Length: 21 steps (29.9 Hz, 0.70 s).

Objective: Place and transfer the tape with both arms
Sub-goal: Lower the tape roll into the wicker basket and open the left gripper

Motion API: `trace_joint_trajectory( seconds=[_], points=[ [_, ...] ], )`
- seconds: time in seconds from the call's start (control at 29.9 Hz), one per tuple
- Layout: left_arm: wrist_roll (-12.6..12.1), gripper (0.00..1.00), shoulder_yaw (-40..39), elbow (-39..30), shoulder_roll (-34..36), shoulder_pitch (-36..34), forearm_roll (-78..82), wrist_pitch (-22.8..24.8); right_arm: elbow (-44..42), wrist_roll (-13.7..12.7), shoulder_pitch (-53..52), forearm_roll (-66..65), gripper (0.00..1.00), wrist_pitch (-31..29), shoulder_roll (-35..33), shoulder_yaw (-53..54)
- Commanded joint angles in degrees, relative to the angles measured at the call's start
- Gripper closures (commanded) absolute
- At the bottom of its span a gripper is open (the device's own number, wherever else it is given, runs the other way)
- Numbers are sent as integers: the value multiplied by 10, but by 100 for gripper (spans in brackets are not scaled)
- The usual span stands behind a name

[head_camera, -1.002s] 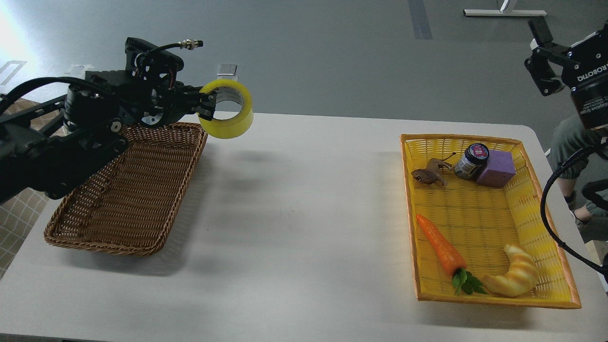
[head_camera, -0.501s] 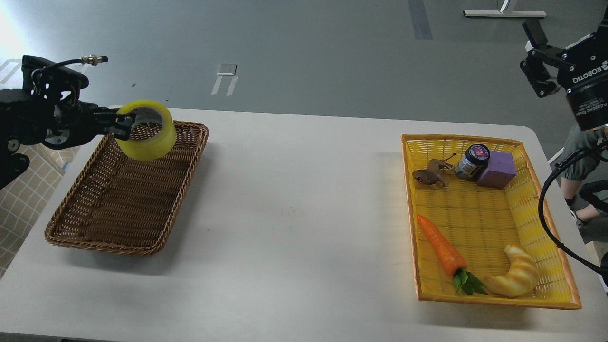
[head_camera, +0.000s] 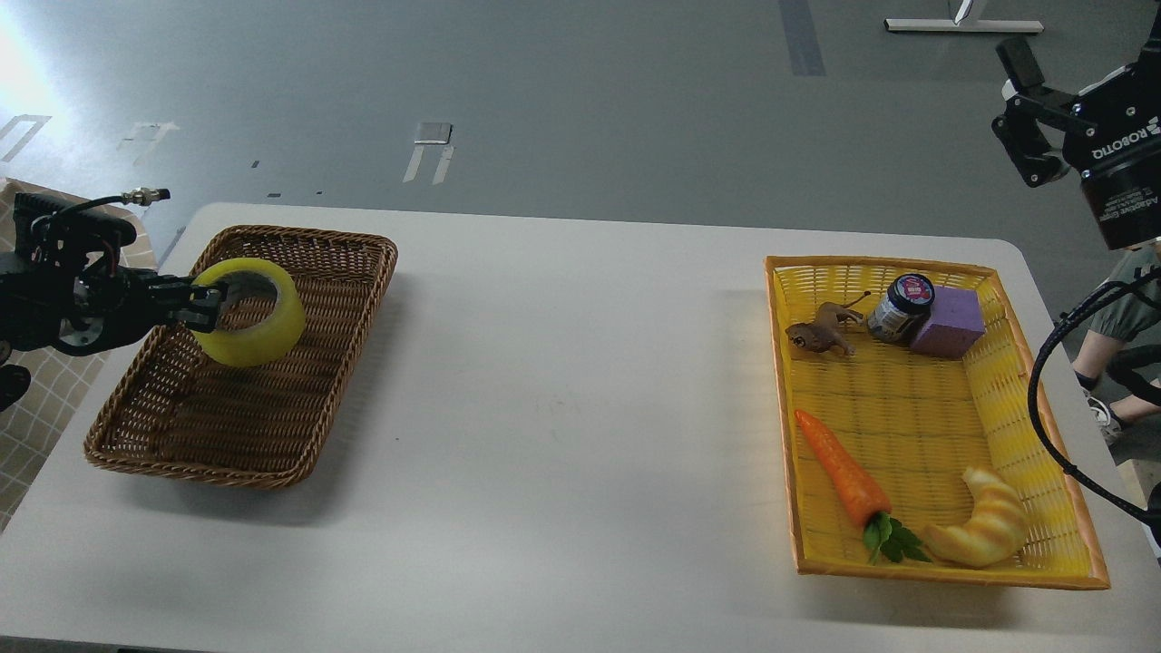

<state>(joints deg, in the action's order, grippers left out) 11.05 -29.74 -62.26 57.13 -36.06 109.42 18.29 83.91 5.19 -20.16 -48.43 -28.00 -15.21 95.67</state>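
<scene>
Reaching in from the left edge, the left gripper (head_camera: 210, 307) has its fingers clamped on the near wall of the tape (head_camera: 248, 311), one finger inside the core and one outside. The tape, a yellow roll lying nearly flat with its opening facing up, sits over the far-left part of the brown wicker basket (head_camera: 299, 435); whether it touches the basket floor cannot be told. That basket rests on the white table (head_camera: 562, 390), close to its left edge.

Well to the right of the brown basket, across a bare stretch of table, lies the yellow basket (head_camera: 916, 399). At its far end a brown toy animal (head_camera: 821, 333), a dark jar (head_camera: 900, 307) and a purple block (head_camera: 948, 322) stand in a row, the jar touching the block. At its near end a toy carrot (head_camera: 842, 469) lies slanted, its green leaves beside a croissant (head_camera: 984, 531).

Above and beyond the yellow basket's far-right corner, the right gripper (head_camera: 1029, 118) hangs off the table with its fingers spread apart, holding nothing.
</scene>
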Motion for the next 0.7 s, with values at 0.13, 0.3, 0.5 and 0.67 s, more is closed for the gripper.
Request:
trace_joint_trajectory(
  seconds=[0.13, 0.3, 0.5, 0.67],
  points=[
    [21, 100, 6, 49, -28, 14, 1, -16, 1, -1, 0, 0, 0, 0, -1, 0],
    [26, 100, 8, 63, -39, 16, -2, -35, 3, -2, 2, 0, 0, 0, -1, 0],
    [27, 92, 7, 71, -42, 16, -4, -38, 4, -2, 1, 0, 0, 0, -1, 0],
    [49, 71, 7, 88, -52, 15, -7, -48, 3, -2, 2, 0, 0, 0, -1, 1]
  ],
)
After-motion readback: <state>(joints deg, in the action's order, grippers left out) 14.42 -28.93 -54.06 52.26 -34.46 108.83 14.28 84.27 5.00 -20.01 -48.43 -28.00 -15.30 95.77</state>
